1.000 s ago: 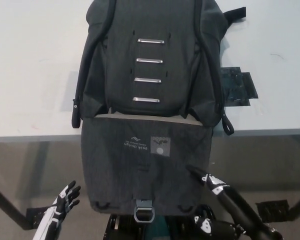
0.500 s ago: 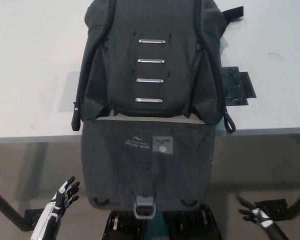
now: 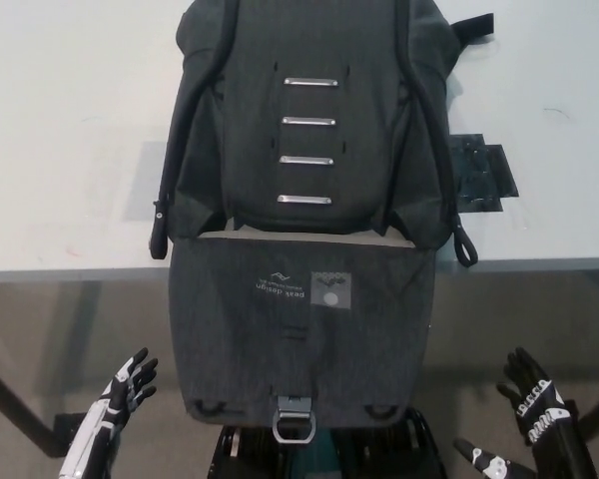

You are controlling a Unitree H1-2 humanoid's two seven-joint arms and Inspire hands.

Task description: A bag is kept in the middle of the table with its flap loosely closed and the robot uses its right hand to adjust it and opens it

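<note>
The bag (image 3: 309,150) lies in the middle of the bench (image 3: 70,140), reaching its near edge, with four metal bars (image 3: 307,140) down its face. Its flap (image 3: 301,334) hangs open over that edge, a buckle (image 3: 293,417) at its lower end. Black tape (image 3: 482,175) lies just beside the bag. The right robot hand (image 3: 534,404) hovers below the bench edge, fingers spread, holding nothing. The left robot hand (image 3: 128,384) rests low, apparently open and empty.
</note>
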